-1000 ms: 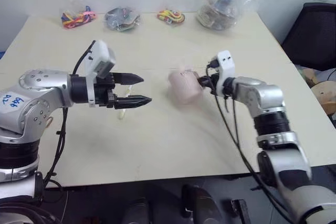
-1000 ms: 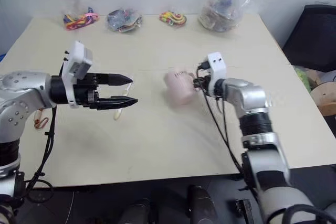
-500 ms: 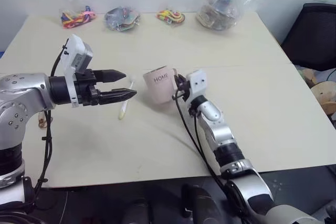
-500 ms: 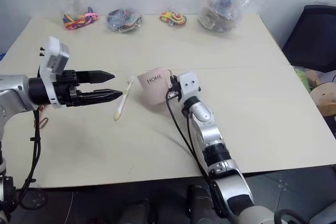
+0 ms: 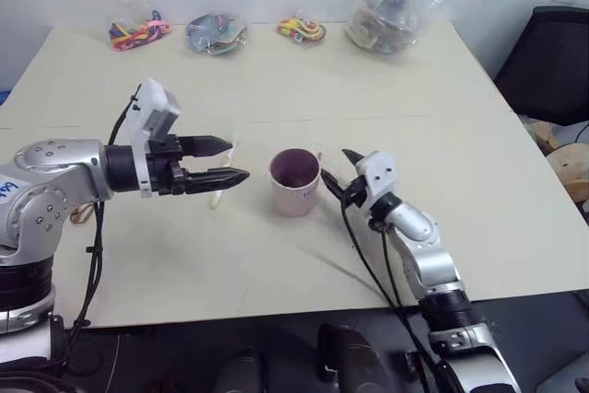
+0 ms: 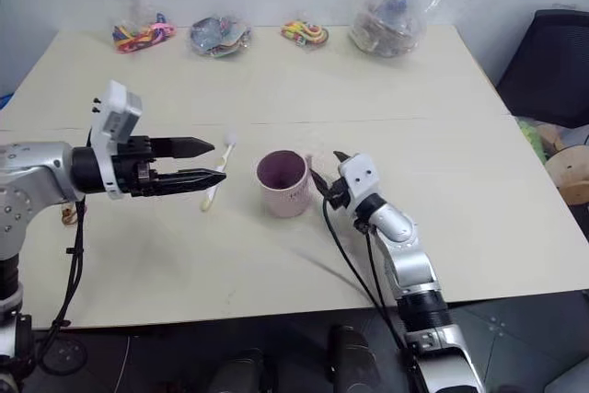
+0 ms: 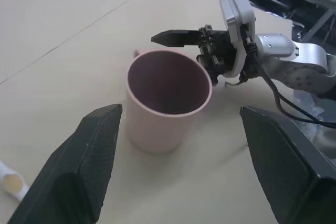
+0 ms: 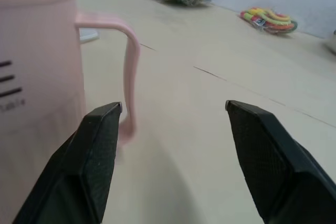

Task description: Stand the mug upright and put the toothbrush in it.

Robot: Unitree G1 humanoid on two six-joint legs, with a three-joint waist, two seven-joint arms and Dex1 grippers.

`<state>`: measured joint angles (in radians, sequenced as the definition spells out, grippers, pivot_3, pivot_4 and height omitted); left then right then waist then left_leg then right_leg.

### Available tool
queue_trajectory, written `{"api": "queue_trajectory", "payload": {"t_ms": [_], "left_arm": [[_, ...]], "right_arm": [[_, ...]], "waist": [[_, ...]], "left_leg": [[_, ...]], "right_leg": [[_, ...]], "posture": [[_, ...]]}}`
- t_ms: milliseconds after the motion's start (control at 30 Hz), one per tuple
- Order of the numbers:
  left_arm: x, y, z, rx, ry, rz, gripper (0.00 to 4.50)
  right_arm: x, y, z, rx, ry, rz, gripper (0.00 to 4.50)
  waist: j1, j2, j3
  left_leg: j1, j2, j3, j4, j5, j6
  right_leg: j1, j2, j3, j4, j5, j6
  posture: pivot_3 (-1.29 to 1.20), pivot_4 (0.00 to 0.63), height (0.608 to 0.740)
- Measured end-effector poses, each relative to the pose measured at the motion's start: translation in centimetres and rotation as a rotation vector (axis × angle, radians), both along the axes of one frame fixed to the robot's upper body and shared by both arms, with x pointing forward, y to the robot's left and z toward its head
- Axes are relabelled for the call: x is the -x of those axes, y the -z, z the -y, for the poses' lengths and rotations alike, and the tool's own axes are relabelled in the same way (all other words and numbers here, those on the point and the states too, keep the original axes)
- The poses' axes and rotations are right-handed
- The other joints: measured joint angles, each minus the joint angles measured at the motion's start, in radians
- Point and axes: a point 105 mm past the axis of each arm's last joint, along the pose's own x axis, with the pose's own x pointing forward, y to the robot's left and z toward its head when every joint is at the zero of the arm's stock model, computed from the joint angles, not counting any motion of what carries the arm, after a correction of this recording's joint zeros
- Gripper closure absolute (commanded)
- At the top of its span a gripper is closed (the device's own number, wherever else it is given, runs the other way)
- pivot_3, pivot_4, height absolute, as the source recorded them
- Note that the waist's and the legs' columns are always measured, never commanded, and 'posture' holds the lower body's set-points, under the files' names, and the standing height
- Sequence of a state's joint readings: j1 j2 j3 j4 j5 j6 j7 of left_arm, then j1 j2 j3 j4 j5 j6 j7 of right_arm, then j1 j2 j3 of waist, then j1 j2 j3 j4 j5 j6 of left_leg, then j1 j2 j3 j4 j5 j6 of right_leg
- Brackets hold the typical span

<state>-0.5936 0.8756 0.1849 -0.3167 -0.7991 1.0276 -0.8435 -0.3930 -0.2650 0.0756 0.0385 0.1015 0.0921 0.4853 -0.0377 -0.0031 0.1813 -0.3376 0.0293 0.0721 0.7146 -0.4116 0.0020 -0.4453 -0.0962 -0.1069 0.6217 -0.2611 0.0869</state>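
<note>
Standing upright mid-table (image 5: pixel 276 255), the mug (image 5: pixel 294 181) has bare surface all round. Both pincers gape empty: right pincer (image 5: pixel 339 172) just beside it, left pincer (image 5: pixel 230 160) over the toothbrush (image 6: pixel 213 185).

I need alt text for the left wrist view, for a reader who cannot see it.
A pale pink mug stands upright on a beige table, its dark maroon inside visible. The open left gripper frames it, and the open right gripper points at its far rim.
</note>
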Motion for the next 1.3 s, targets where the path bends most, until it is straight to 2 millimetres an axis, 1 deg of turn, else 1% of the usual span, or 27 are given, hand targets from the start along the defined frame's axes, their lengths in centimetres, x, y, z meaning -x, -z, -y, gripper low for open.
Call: {"api": "queue_trajectory", "payload": {"t_ms": [100,133,167,200,233,267,300,333,367,433,467,533,567,667,767,900,933,1033,1167,1233,1300], "left_arm": [[0.4,-0.2,0.5,0.004,0.031,0.008,0.70],[0.7,-0.3,0.7,0.008,0.052,0.009,0.70],[0.9,-0.4,0.8,0.014,0.067,0.009,0.70],[1.1,-0.5,0.7,0.021,0.077,0.010,0.70],[1.1,-0.7,0.5,0.022,0.073,0.013,0.70],[0.9,-0.7,0.3,0.021,0.062,0.016,0.70],[0.6,-0.7,0.0,0.016,0.042,0.023,0.70],[-0.3,-0.6,-0.6,-0.003,-0.009,0.023,0.70],[-1.8,-0.4,-1.5,-0.028,-0.098,0.017,0.70],[-4.4,0.5,-3.2,-0.070,-0.267,-0.012,0.70],[-6.2,1.0,-3.5,-0.075,-0.358,-0.045,0.70],[-8.5,2.4,-3.5,-0.092,-0.473,-0.118,0.70],[-9.4,3.2,-3.1,-0.104,-0.508,-0.156,0.70],[-11.0,5.3,-1.3,-0.130,-0.536,-0.248,0.70],[-12.5,6.5,0.3,-0.156,-0.570,-0.310,0.70],[-13.7,8.1,0.9,-0.189,-0.609,-0.353,0.70],[-14.0,8.1,1.1,-0.191,-0.614,-0.343,0.70],[-14.5,8.3,1.3,-0.200,-0.623,-0.328,1.32],[-14.7,8.5,0.7,-0.208,-0.641,-0.321,2.54],[-14.7,8.6,0.5,-0.210,-0.648,-0.324,3.27],[-14.7,8.7,0.4,-0.210,-0.651,-0.329,3.87]], "right_arm": [[1.3,0.0,1.5,0.037,-0.023,-0.075,1.41],[2.0,0.0,2.1,0.047,-0.046,-0.113,1.41],[2.8,-0.2,2.8,0.059,-0.071,-0.153,1.41],[3.8,-0.5,4.1,0.082,-0.101,-0.210,1.41],[4.5,-1.1,5.2,0.079,-0.115,-0.248,1.41],[4.9,-1.9,5.7,0.077,-0.128,-0.260,1.41],[5.6,-2.8,6.1,0.068,-0.163,-0.280,1.23],[6.6,-4.0,6.3,0.061,-0.219,-0.306,1.03],[7.5,-5.3,6.4,0.056,-0.274,-0.324,0.80],[9.0,-8.4,6.2,0.052,-0.366,-0.294,0.10],[9.9,-9.7,6.0,0.062,-0.417,-0.283,0.04],[11.0,-11.3,5.1,0.075,-0.500,-0.263,0.04],[11.3,-12.1,4.7,0.082,-0.527,-0.249,0.04],[11.7,-14.1,3.7,0.111,-0.568,-0.186,0.04],[11.5,-15.0,2.6,0.137,-0.579,-0.152,0.04],[11.3,-15.2,2.2,0.145,-0.575,-0.145,0.04],[11.3,-15.0,2.1,0.149,-0.574,-0.149,0.04],[11.0,-14.8,2.2,0.153,-0.553,-0.141,0.00],[10.6,-14.3,2.5,0.146,-0.521,-0.156,0.00],[10.5,-14.0,2.7,0.144,-0.511,-0.158,0.00],[10.4,-13.6,2.9,0.144,-0.500,-0.165,0.00]], "waist": [[0.011,0.000,0.000],[0.015,0.000,0.000],[0.020,0.002,0.001],[0.028,0.003,0.002],[0.032,0.003,0.002],[0.036,0.003,0.002],[0.037,0.003,0.002],[0.038,0.003,0.002],[0.040,0.004,0.002],[0.042,0.004,0.002],[0.046,0.004,0.002],[0.057,0.001,0.002],[0.061,0.001,0.002],[0.065,0.000,0.002],[0.065,0.000,0.002],[0.063,-0.001,0.002],[0.062,-0.001,0.002],[0.062,-0.001,0.002],[0.063,-0.001,0.002],[0.063,-0.001,0.002],[0.064,-0.001,0.002]], "left_leg": [[0.000,0.000,0.000,0.000,0.000,0.000],[0.000,0.000,0.000,0.001,0.000,0.000],[-0.001,0.000,0.000,0.001,0.000,0.001],[-0.001,0.000,0.000,0.001,-0.001,0.001],[0.000,-0.001,0.001,0.002,-0.001,0.001],[0.000,-0.001,0.001,0.002,-0.001,0.002],[0.000,-0.001,0.001,0.002,-0.001,0.002],[0.001,-0.003,0.001,0.002,-0.001,0.002],[0.002,-0.003,0.001,0.002,-0.001,0.002],[0.002,-0.003,0.001,0.002,0.000,0.002],[0.002,-0.003,0.001,0.002,0.000,0.002],[0.002,-0.003,0.002,0.002,-0.001,0.002],[0.001,-0.004,0.004,0.002,-0.001,0.003],[-0.001,-0.005,0.009,0.002,-0.001,0.004],[-0.003,-0.006,0.009,0.003,-0.001,0.004],[-0.003,-0.005,0.009,0.002,-0.001,0.004],[-0.003,-0.005,0.010,0.003,-0.001,0.004],[-0.001,-0.005,0.010,0.004,-0.001,0.004],[-0.001,-0.005,0.010,0.004,-0.001,0.004],[-0.001,-0.005,0.010,0.004,-0.001,0.004],[-0.002,-0.005,0.010,0.004,-0.001,0.004]], "right_leg": [[0.000,0.000,0.000,0.000,0.000,0.000],[0.000,-0.001,0.000,0.000,0.000,0.000],[0.000,-0.001,0.000,0.000,0.000,0.000],[0.000,-0.002,0.000,0.000,0.000,0.000],[0.001,-0.001,0.000,0.000,0.000,0.000],[0.001,-0.001,0.000,0.000,0.000,0.001],[0.001,0.000,0.000,0.000,0.000,0.001],[0.001,0.000,0.000,0.000,0.000,0.001],[0.001,0.001,0.000,0.001,0.000,0.001],[0.002,0.001,0.000,0.001,0.000,0.001],[0.002,0.001,0.000,0.001,0.000,0.001],[0.002,0.001,0.000,0.001,0.001,0.001],[0.002,0.001,0.000,0.000,0.001,0.001],[0.001,0.000,-0.001,-0.001,0.001,0.002],[0.001,0.000,-0.002,-0.003,0.002,0.003],[0.001,0.000,-0.003,-0.003,0.002,0.003],[0.001,0.000,-0.003,-0.002,0.002,0.003],[0.001,0.000,-0.002,-0.001,0.002,0.004],[0.001,-0.001,-0.002,0.000,0.002,0.004],[0.001,-0.001,-0.002,-0.001,0.002,0.004],[0.001,-0.001,-0.002,-0.001,0.002,0.004]], "posture": [[0.00,0.150,0.740],[0.00,0.150,0.740],[0.00,0.150,0.740],[0.00,0.150,0.740],[0.00,0.150,0.740],[0.00,0.150,0.740],[0.00,0.150,0.740],[0.00,0.150,0.740],[0.00,0.150,0.740],[0.00,0.150,0.740],[0.00,0.150,0.740],[0.00,0.150,0.740],[0.00,0.150,0.740],[0.00,0.150,0.740],[0.00,0.150,0.740],[0.00,0.150,0.740],[0.00,0.150,0.740],[0.00,0.150,0.740],[0.00,0.150,0.740],[0.00,0.150,0.740],[0.00,0.150,0.740]]}}
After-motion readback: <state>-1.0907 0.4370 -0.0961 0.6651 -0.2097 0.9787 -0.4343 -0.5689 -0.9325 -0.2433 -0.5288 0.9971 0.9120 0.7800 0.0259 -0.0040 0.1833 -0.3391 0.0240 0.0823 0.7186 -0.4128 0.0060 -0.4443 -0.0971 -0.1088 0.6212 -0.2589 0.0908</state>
